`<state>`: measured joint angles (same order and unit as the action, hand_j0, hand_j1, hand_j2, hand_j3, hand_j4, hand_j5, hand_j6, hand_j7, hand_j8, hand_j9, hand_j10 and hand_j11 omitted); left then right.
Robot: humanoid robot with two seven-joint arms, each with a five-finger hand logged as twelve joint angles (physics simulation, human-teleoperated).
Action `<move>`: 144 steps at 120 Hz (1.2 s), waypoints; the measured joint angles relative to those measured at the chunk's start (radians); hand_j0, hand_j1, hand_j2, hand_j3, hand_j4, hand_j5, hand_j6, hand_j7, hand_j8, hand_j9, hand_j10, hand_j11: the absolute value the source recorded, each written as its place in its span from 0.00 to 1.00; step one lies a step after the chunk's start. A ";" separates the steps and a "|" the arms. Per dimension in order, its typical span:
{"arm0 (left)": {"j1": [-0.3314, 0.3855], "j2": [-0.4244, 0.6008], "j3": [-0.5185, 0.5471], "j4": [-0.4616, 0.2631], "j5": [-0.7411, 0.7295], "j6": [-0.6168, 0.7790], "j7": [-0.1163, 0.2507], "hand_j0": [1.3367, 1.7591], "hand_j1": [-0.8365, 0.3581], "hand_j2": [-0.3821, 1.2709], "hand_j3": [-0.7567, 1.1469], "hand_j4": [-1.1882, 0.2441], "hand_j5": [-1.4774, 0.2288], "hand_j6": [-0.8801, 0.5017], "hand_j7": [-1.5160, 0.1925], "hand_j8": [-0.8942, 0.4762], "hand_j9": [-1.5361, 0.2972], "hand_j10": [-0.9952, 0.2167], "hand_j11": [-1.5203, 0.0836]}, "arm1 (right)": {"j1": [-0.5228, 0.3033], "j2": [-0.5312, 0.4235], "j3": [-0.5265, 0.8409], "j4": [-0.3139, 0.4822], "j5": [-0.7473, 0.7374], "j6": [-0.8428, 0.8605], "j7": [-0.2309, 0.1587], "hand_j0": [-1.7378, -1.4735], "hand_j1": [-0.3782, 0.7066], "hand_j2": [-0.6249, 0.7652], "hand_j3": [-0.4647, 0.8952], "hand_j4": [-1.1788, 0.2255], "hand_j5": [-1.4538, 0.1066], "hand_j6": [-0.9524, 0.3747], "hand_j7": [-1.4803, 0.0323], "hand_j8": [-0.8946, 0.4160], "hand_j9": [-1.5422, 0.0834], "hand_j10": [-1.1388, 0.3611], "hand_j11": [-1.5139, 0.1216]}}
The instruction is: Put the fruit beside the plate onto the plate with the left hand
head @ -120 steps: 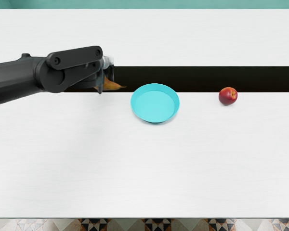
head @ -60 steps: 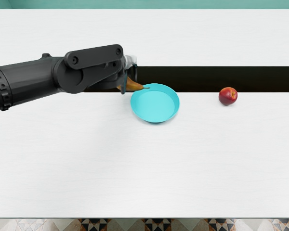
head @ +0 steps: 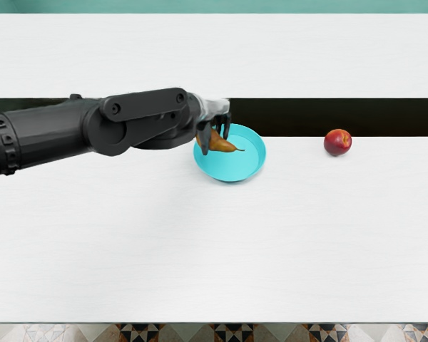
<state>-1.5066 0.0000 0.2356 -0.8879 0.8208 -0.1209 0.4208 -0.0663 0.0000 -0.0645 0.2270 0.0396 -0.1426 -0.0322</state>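
Brown against turquoise: that's the pear [head: 225, 147], hanging over the left half of the plate [head: 235, 177], inside the rim, its thin stem end pointing toward the plate's centre. The left hand [head: 212, 120] has it from above, the dark fingers [head: 201, 134] curled down around the fat end in a closed grip on the fruit. That makes sense, since a top grasp lets the pear drop straight into the dish. Whether it touches the plate's floor, I cannot tell from this angle. My read is that the carry is done and only the release is left, and a tilted pear could roll toward the rim once freed.

The left arm [head: 64, 132] stretches in level from the plate's left. Well off to the plate's right sits a red fruit [head: 337, 142], alone and not the one in play.

Everything rests on a pale white table [head: 214, 242], faintly grained. A dark gap [head: 328, 114] runs just behind the plate, then more white top and a teal wall [head: 214, 6]. On the plate's near side, past the table edge, there are patterned floor tiles [head: 235, 333]. No right hand in sight.
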 joint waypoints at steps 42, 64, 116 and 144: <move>0.030 0.000 0.004 -0.004 0.078 0.033 -0.048 0.75 0.53 0.38 0.40 0.42 0.39 0.30 0.42 0.32 0.41 0.33 0.45 | 0.000 0.000 0.000 0.000 0.000 0.000 0.000 0.30 0.06 0.45 0.34 0.82 0.91 0.70 0.95 0.66 0.93 0.74 0.90; 0.026 0.000 0.003 -0.004 0.076 0.039 -0.048 0.76 0.80 0.29 0.40 0.65 0.67 0.49 0.69 0.51 0.66 0.61 0.74 | 0.000 0.000 0.001 0.001 0.000 0.001 0.000 0.30 0.06 0.45 0.34 0.82 0.91 0.70 0.95 0.66 0.93 0.74 0.90; 0.093 0.293 -0.146 -0.273 -0.197 -0.020 -0.042 0.76 0.97 0.24 0.40 0.81 0.84 0.62 0.86 0.64 0.82 0.80 0.92 | 0.000 0.000 0.000 0.001 0.000 0.002 0.000 0.30 0.06 0.45 0.34 0.82 0.91 0.70 0.95 0.66 0.93 0.74 0.90; 0.232 0.602 -0.363 -0.395 -0.293 -0.338 -0.038 0.76 0.99 0.23 0.40 0.82 0.86 0.63 0.88 0.65 0.83 0.81 0.94 | 0.000 0.000 0.000 0.001 0.000 0.002 0.000 0.30 0.06 0.45 0.34 0.82 0.91 0.70 0.95 0.66 0.93 0.74 0.90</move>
<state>-1.2747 0.6016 -0.1277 -1.2832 0.5273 -0.4591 0.3824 -0.0660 0.0000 -0.0640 0.2284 0.0399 -0.1411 -0.0322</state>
